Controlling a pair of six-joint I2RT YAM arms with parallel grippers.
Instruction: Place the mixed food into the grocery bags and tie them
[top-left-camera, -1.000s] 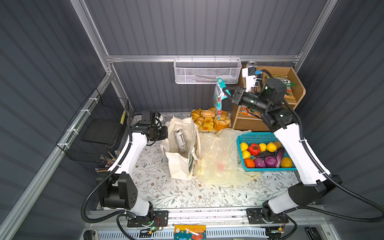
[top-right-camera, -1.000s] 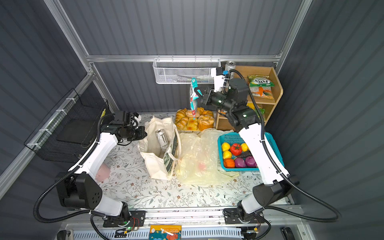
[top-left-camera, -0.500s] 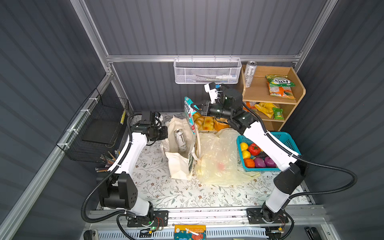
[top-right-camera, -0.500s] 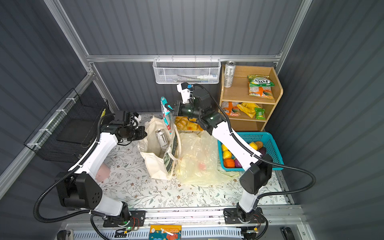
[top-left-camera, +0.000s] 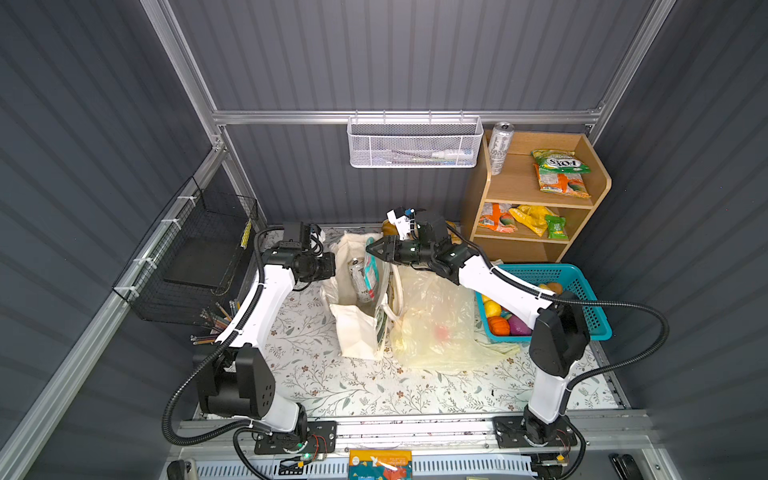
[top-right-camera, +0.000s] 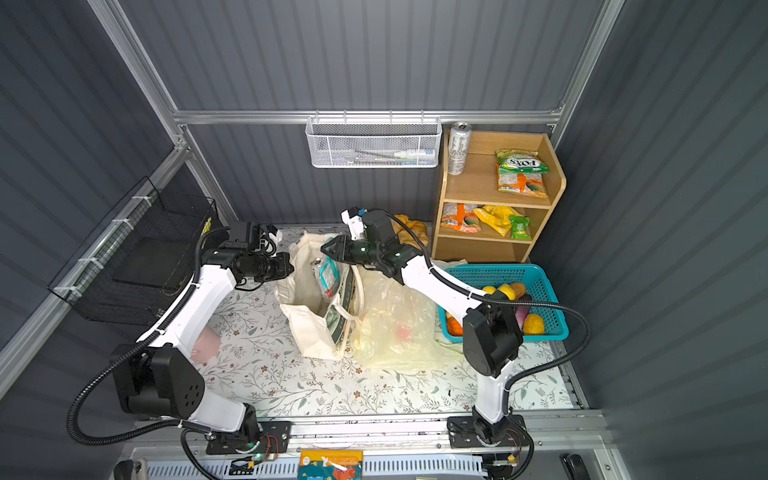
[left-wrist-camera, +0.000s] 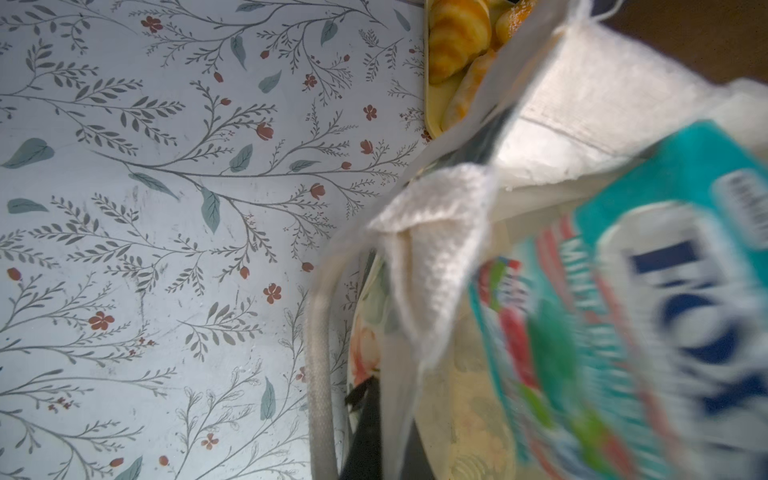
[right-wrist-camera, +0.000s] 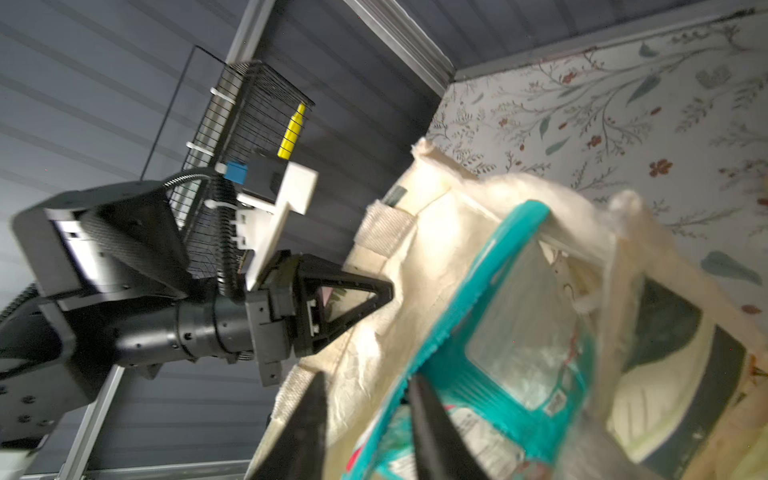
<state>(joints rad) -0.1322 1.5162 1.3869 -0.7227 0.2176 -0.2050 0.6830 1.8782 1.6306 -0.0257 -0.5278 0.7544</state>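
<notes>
Left hand (right-wrist-camera: 385, 291) clamped, right hand (top-left-camera: 374, 249) spread

FOX'S on green shelf packet (top-left-camera: 561, 163), MINT on teal packet (left-wrist-camera: 615, 316)

Right, canvas tote (top-left-camera: 353, 328): coarse cream cloth, woven, matt, fluffy and frayed along the rim. Inside the tote I see the teal packet (right-wrist-camera: 511, 365), glossy film with a clear window, and the can (top-left-camera: 358, 277), shiny metal. Beside the tote, the plastic bag (top-left-camera: 436, 328) is thin, translucent, crinkled, faintly glossy. Under the tote, the tablecloth (top-left-camera: 332, 386) is smooth and printed. My right claw (right-wrist-camera: 368, 378), over the tote, is matt black plastic. Beyond the tote, the shelf (top-left-camera: 519, 183) is smooth wood.
</notes>
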